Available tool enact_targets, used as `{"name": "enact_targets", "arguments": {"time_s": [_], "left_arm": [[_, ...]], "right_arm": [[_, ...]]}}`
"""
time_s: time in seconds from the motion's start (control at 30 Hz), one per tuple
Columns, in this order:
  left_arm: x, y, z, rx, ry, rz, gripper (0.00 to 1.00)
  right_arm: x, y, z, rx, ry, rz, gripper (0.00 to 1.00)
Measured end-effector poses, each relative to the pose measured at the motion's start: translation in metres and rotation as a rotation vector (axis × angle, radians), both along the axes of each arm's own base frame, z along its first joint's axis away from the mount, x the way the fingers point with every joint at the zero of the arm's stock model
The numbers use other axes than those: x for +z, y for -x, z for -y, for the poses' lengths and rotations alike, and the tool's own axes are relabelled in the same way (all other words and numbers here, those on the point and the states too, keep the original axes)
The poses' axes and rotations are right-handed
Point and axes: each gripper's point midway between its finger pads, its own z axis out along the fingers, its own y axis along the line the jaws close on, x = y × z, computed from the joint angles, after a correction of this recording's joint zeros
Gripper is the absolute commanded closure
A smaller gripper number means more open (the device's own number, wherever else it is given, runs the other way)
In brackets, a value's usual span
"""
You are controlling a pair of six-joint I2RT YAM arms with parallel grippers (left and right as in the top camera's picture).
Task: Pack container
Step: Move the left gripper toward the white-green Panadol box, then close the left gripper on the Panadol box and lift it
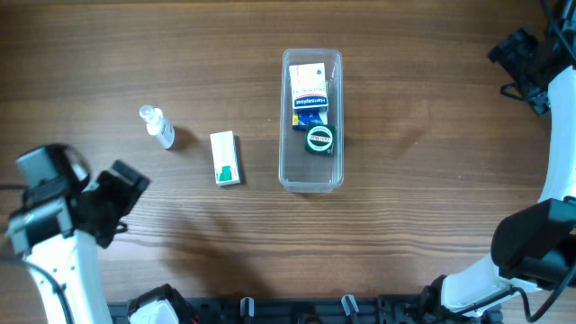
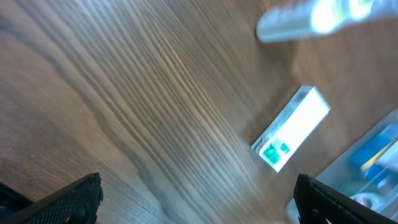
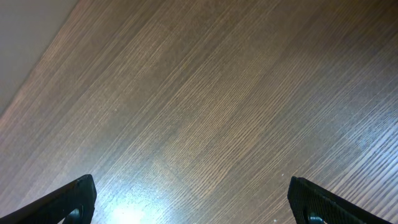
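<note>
The clear plastic container [image 1: 311, 171] stands upright at the table's middle, holding a white and blue box [image 1: 308, 90] and a round green-rimmed tin [image 1: 319, 139]. A white box with green print [image 1: 225, 158] lies flat to its left and shows in the left wrist view [image 2: 291, 127]. A small bottle [image 1: 158, 127] stands further left, blurred in the left wrist view [image 2: 311, 18]. My left gripper [image 1: 121, 193] is open and empty, to the lower left of the box. My right gripper [image 1: 522, 58] is open and empty at the far right edge.
The container's corner [image 2: 367, 168] shows at the right edge of the left wrist view. The right wrist view shows only bare wood and the pale table edge [image 3: 25, 37]. Black hardware [image 1: 297, 310] lines the table's front edge.
</note>
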Motion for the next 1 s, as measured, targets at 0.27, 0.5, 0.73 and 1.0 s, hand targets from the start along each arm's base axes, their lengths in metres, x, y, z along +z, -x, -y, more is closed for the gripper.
{"name": "enact_targets", "arguments": {"time_s": [0.27,0.5,0.73,1.0], "left_arm": [[-0.016,-0.038,0.080,-0.334,-0.040,-0.135,0.01],[-0.041,-0.064,0.128,-0.474,-0.093,-0.178,0.00],[-0.067,-0.096,0.138,-0.481,-0.102,-0.150,0.00],[-0.076,-0.123,0.150,-0.662,-0.133,-0.057,0.00]], "right_arm": [[0.000,0.000,0.000,0.000,0.000,0.000,0.00],[0.000,0.000,0.000,0.000,0.000,0.000,0.00],[0.000,0.000,0.000,0.000,0.000,0.000,0.00],[0.000,0.000,0.000,0.000,0.000,0.000,0.00]]}}
